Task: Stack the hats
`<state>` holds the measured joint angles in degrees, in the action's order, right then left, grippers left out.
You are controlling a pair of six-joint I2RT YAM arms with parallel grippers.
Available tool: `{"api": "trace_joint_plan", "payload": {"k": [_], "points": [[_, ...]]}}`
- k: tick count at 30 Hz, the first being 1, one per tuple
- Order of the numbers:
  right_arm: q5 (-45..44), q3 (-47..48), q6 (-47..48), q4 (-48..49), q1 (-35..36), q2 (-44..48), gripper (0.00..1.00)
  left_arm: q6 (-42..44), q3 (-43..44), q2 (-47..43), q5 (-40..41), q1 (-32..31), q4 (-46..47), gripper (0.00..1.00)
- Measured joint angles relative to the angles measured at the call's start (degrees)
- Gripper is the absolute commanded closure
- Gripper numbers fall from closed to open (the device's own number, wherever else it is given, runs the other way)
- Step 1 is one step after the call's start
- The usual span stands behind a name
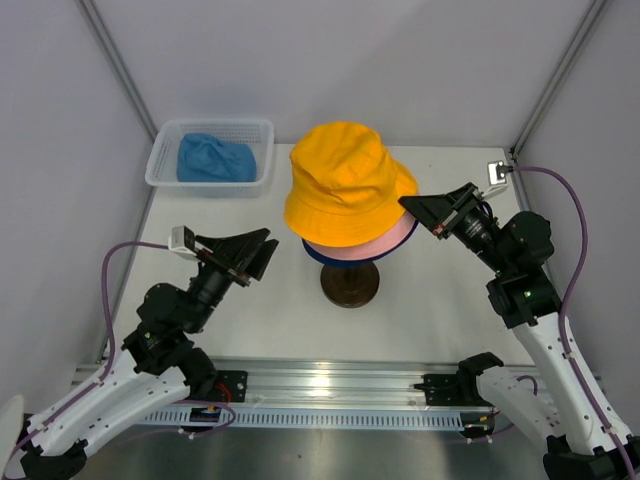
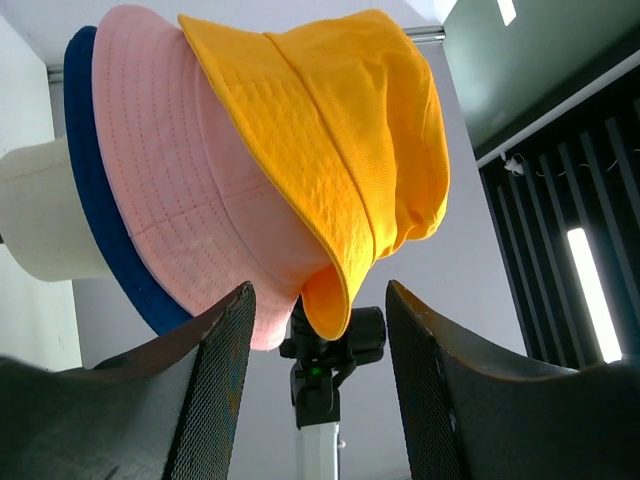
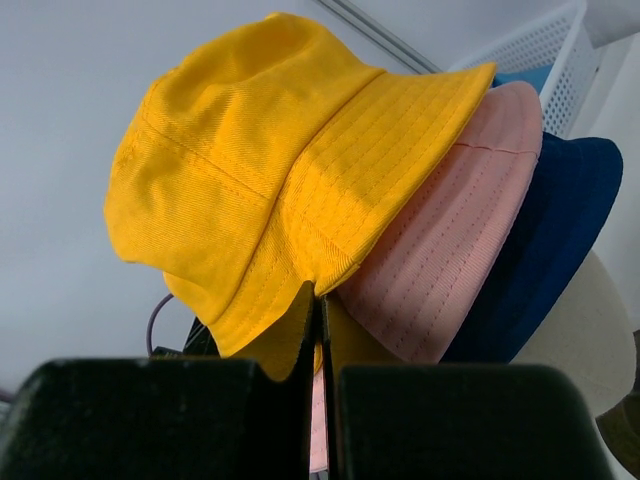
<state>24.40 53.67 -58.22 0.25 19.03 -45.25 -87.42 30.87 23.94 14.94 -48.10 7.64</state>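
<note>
Four hats, counted. Three are stacked on one cream mannequin head [image 2: 40,225]: dark blue hat [image 2: 100,210] lowest, pink hat [image 2: 180,190] over it, yellow-orange hat [image 1: 345,180] on top. The top one sits tilted, its crown leaning toward the far side. From above only thin pink and dark blue brim edges show under its near side. The head is on one dark round stand [image 1: 350,283], mid tabletop [image 1: 440,320].

The fourth, the light blue hat [image 1: 215,160], lies crumpled inside one white mesh basket [image 1: 165,150] at the far left corner, well apart from the stack.

Two arms, two hands. The left hand [image 2: 320,290] has both fingers [image 2: 225,380] partly open with nothing between them. It is just left of the stack and points at it. In its wrist view the yellow-orange brim's low edge hangs just above the gap, not touching either finger.

The right hand [image 3: 322,300] is at the stack's right side, at the yellow-orange brim. Its two fingers are pressed almost together, and the yellow-orange brim edge runs down into the narrow slit between them, so it is pinching that brim. A sliver of pink also shows lower in the slit; can't tell if the pink brim is caught too.
</note>
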Motion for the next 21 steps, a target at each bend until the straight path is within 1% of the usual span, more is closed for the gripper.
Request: {"api": "trace_joint_plan", "payload": {"k": [4,13,16,21], "points": [[-0.13,0.0,0.0,0.26,-0.02,-0.07,1.0,0.83,0.81,1.81,0.9,0.0,0.87,0.41],[-0.2,0.0,-0.02,0.26,-0.02,-0.07,1.0,0.85,1.68,11.17,-0.44,0.87,6.99,0.43],[-0.17,0.0,0.0,0.26,-0.02,-0.07,1.0,0.85,2.38,13.18,-1.11,1.68,8.7,0.46],[-0.17,0.0,0.02,0.26,0.0,-0.13,1.0,0.9,3.41,13.81,-1.79,2.38,11.21,0.53]]}}
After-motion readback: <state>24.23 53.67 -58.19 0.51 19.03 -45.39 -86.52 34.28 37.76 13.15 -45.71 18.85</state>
